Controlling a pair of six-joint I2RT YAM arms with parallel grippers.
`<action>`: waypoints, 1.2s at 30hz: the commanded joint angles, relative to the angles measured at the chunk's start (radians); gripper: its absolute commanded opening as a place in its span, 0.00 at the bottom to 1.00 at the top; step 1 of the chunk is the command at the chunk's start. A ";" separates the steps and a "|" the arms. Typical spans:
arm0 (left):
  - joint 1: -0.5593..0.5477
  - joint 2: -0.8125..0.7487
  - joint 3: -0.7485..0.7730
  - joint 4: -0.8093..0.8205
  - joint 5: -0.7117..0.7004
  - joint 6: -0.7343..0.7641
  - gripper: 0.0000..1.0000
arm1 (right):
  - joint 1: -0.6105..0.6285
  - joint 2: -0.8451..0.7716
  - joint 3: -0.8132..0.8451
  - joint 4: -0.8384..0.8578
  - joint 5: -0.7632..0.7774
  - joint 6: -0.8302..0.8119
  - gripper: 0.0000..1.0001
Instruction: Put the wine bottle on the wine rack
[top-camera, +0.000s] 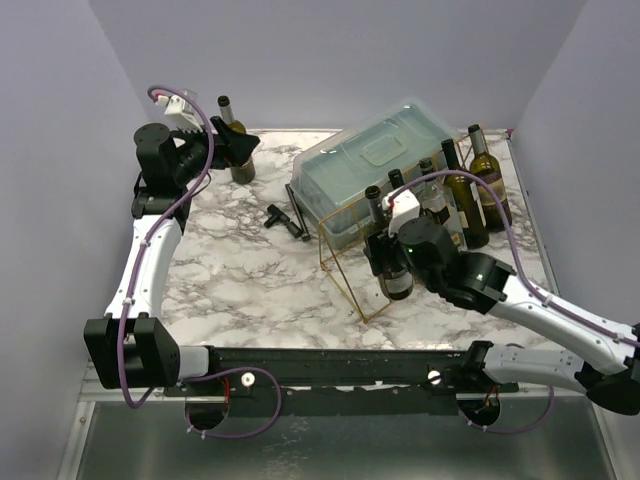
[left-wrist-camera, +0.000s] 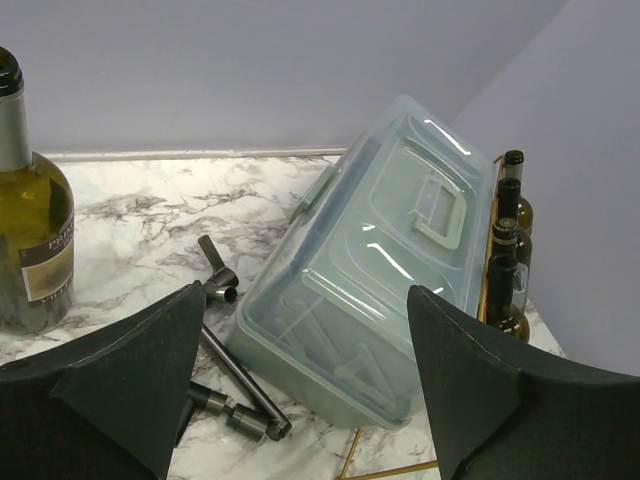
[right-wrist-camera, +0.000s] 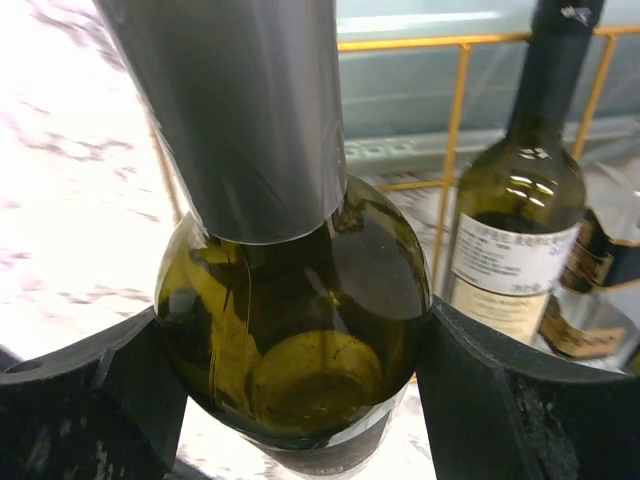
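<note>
My right gripper (top-camera: 393, 262) is shut on a dark green wine bottle (top-camera: 397, 282) with a grey foil neck. It holds the bottle roughly upright at the near side of the gold wire wine rack (top-camera: 341, 281). In the right wrist view the fingers (right-wrist-camera: 480, 400) press both sides of the bottle's shoulder (right-wrist-camera: 290, 330), and the rack's gold bars (right-wrist-camera: 455, 110) stand just behind it. My left gripper (left-wrist-camera: 310, 390) is open and empty at the far left, beside another wine bottle (top-camera: 241, 155).
A translucent bluish lidded box (top-camera: 385, 165) lies behind the rack. Several wine bottles (top-camera: 465, 195) stand at its right. A black metal tool (top-camera: 285, 218) lies left of the box. The left bottle (left-wrist-camera: 30, 250) stands outside the left finger.
</note>
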 joint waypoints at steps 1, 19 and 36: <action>-0.027 0.001 -0.002 -0.029 -0.045 0.052 0.83 | -0.006 0.068 -0.009 0.036 0.230 -0.052 0.01; -0.030 0.029 0.011 -0.050 -0.046 0.064 0.84 | -0.196 0.135 -0.123 0.207 0.016 -0.079 0.01; -0.042 0.039 0.011 -0.050 -0.043 0.059 0.83 | -0.213 0.174 -0.194 0.278 -0.035 -0.066 0.01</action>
